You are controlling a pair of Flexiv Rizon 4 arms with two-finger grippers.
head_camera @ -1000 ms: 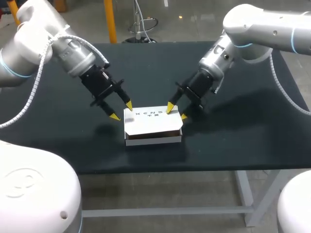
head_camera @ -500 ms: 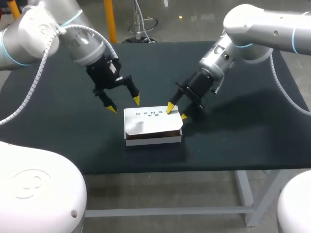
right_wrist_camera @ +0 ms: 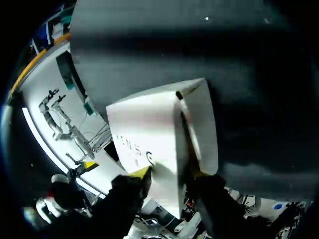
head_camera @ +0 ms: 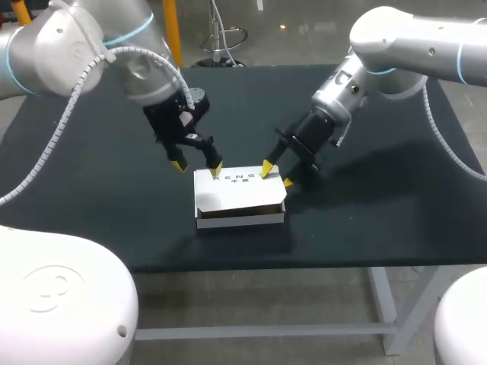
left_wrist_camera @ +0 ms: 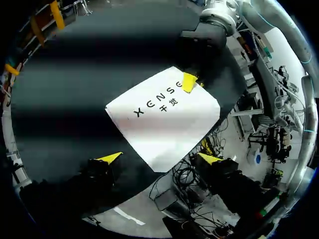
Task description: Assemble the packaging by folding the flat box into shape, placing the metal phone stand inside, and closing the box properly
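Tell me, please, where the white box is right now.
In the head view the white box sits centrally near the table's front edge, the left pincer at its back left corner, the right pincer at its back right.

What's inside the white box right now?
The lid of the box lies nearly shut, only a dark slit along its front. Contents are covered; whether the phone stand is inside cannot be seen.

Print stood only on white lid [left_wrist_camera: 164,124] of box [head_camera: 240,199]. One dark line of widely spaced capital letters [left_wrist_camera: 158,101] ran across lid; two smaller characters [left_wrist_camera: 166,105] sat centred beneath. Looked like brand mark, not transcribed. Right wrist view caught only few letters [right_wrist_camera: 133,148], partly hidden.
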